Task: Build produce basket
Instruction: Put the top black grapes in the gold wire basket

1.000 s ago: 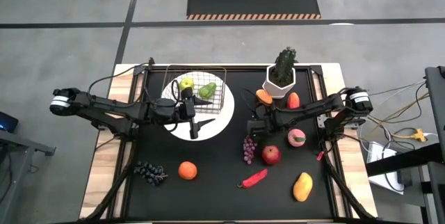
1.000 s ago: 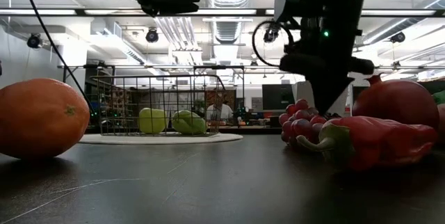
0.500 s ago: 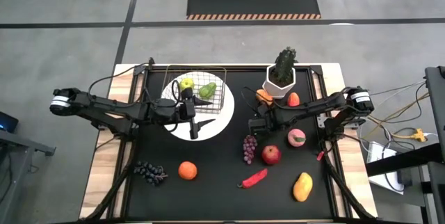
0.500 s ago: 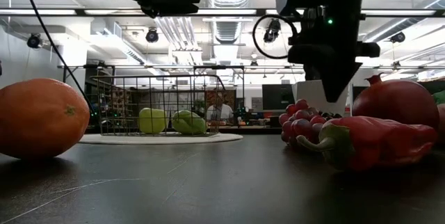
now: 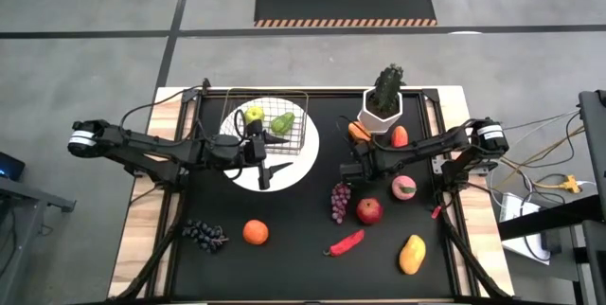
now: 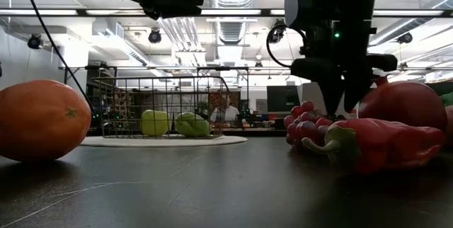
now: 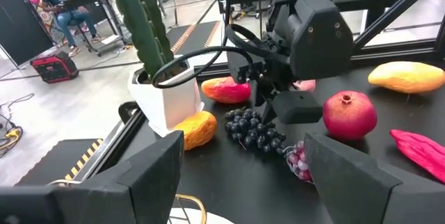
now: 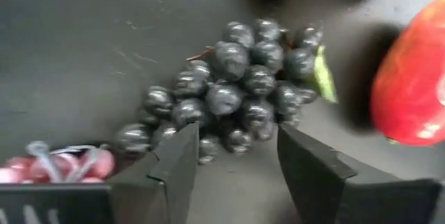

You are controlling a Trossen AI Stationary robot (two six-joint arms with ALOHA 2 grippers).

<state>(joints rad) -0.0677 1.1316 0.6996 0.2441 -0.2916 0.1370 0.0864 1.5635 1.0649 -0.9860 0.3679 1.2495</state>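
Covering dark grapes (image 8: 233,88) overhead: right end effector (image 5: 353,165).

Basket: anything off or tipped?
Nothing stands out. The basket sits upright on the white plate, holding a green apple and a pear. Remaining produce lies scattered on the mat, nothing spilled.
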